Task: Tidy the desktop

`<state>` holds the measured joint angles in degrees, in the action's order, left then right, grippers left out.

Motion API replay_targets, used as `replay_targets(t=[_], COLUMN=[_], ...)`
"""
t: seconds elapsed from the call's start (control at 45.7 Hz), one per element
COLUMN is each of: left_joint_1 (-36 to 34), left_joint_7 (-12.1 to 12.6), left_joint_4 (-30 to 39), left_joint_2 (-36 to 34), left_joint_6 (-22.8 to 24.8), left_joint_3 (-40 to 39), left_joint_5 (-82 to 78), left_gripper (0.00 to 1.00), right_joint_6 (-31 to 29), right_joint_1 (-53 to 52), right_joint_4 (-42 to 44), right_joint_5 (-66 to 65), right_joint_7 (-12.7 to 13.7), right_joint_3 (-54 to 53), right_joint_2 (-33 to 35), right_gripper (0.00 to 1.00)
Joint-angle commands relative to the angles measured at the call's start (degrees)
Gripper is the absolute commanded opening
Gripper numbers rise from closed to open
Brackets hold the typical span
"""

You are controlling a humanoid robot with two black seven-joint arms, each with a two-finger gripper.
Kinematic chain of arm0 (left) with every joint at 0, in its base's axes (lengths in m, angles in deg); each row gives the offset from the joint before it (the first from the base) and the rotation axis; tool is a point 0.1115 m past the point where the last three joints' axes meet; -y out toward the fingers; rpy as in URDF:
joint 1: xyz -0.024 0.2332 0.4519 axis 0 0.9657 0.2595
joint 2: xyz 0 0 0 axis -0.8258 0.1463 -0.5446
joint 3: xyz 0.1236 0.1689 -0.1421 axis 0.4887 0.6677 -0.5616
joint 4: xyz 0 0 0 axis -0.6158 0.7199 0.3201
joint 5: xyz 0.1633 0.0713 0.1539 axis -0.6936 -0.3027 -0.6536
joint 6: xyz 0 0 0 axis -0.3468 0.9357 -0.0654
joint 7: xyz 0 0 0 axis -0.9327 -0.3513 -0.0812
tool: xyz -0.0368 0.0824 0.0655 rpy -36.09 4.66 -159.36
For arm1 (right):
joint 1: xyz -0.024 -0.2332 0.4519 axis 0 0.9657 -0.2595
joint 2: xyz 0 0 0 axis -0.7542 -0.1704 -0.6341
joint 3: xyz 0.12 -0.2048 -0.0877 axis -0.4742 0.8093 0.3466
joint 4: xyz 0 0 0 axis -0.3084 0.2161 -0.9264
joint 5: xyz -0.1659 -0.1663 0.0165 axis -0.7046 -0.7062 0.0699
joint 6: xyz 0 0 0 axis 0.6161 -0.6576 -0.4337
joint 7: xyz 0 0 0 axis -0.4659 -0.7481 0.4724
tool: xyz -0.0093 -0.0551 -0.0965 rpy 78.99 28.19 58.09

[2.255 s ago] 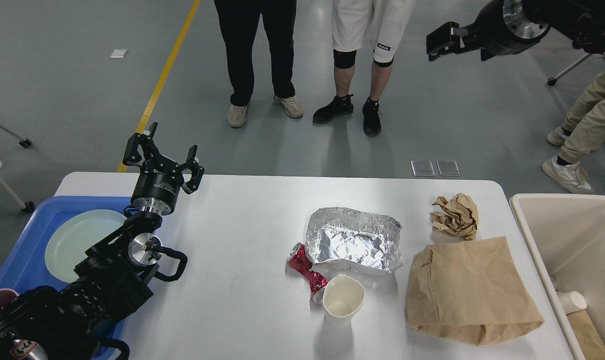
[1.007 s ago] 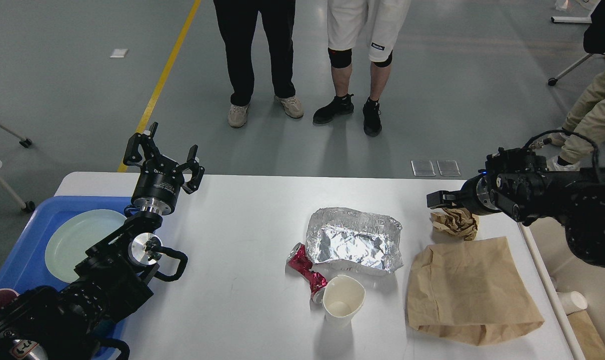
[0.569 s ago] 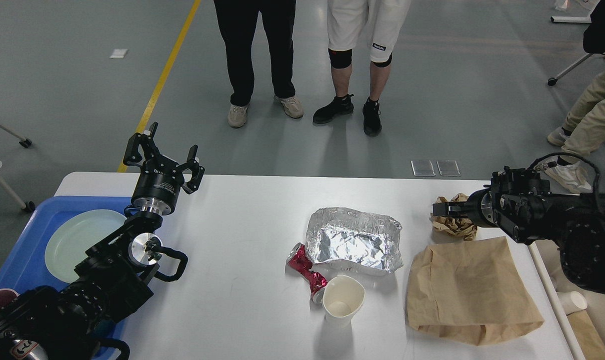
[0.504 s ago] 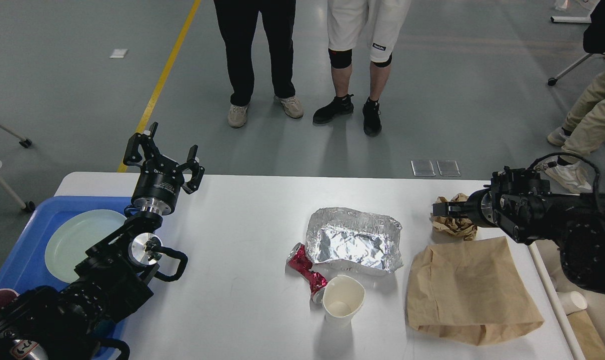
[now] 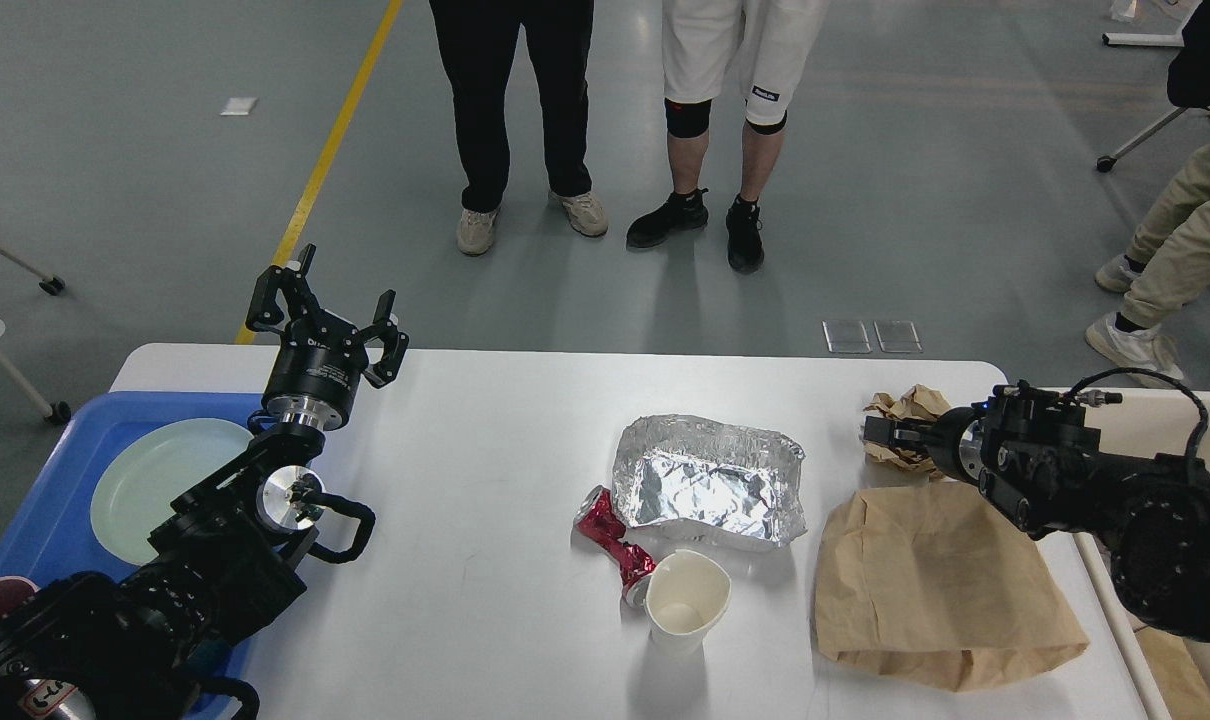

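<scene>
Grey polished floor with a yellow painted line [image 5: 330, 150] runs behind the large white rectangular desktop [image 5: 485, 480], where several bystanders stand cut off above the legs. At the left edge, a blue plastic tray [image 5: 40, 520] carries a pale green round plate [image 5: 150, 480], partly hidden by the black left arm. The left gripper [image 5: 323, 305] points level and forward over the desktop's far left corner, its fingers spread wide and grasping nothing. To its right, well apart, a crumpled silver foil container [image 5: 710, 480] sits mid-desktop, with a crushed red metal can [image 5: 613, 545] touching its near-left corner and a white paper cup [image 5: 685, 598] just beside the can. Further right, a large flat brown paper bag [image 5: 940, 585] lies below the right arm. The right gripper [image 5: 880, 432] reaches in from the right, its tips at a crumpled brown paper ball [image 5: 903, 415]; seen dark and end-on, it does not show whether it is clenched on the paper. A beige plastic bin [image 5: 1165, 405] at the far right is largely hidden behind the right arm.
</scene>
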<state>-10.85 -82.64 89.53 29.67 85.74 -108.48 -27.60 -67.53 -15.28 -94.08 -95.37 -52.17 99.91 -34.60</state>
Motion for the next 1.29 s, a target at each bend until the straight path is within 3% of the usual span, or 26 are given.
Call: replay_targets(t=[0.0, 0.416, 0.504, 0.569, 0.613, 0.832, 1.226, 1.248, 1.27], left_joint_1=[0.00, 0.00, 0.00, 0.00, 0.00, 0.00, 0.00, 0.00, 0.00], left_joint_7=[-0.03, 0.05, -0.03, -0.03, 0.05, 0.05, -0.03, 0.05, -0.03], left_joint_4=[-0.06, 0.03, 0.03, -0.06, 0.03, -0.06, 0.03, -0.06, 0.03], left_joint_2=[0.00, 0.00, 0.00, 0.00, 0.00, 0.00, 0.00, 0.00, 0.00], left_joint_6=[0.00, 0.00, 0.00, 0.00, 0.00, 0.00, 0.00, 0.00, 0.00], left_joint_3=[0.00, 0.00, 0.00, 0.00, 0.00, 0.00, 0.00, 0.00, 0.00], left_joint_5=[0.00, 0.00, 0.00, 0.00, 0.00, 0.00, 0.00, 0.00, 0.00], left_gripper=[0.97, 0.97, 0.97, 0.97, 0.97, 0.97, 0.97, 0.97, 0.97], right_joint_6=[1.01, -0.66, -2.15, -3.64, -4.78, -8.48, -8.75, -8.75, -8.66], right_joint_1=[0.42, 0.51, 0.42, 0.16, 0.16, -0.28, -1.60, -1.77, -2.04], right_joint_4=[0.04, -0.23, -0.23, -0.58, -0.58, -0.58, -0.40, -0.40, -0.40], right_joint_5=[2.33, 2.33, 2.33, 2.33, 2.33, 2.33, 2.33, 2.42, 2.42], right_joint_7=[0.00, 0.35, 0.35, 0.35, 0.35, 0.35, 0.35, 0.35, 0.26], right_joint_3=[-0.20, 0.24, 0.24, 0.24, 0.24, 0.15, 0.41, 0.50, 0.59], right_joint_2=[-0.10, -1.95, -2.04, -2.12, -2.12, -2.12, -1.51, -1.42, -1.33], right_gripper=[0.86, 0.39, 0.26, 0.07, 0.00, 0.00, 0.00, 0.04, 0.21])
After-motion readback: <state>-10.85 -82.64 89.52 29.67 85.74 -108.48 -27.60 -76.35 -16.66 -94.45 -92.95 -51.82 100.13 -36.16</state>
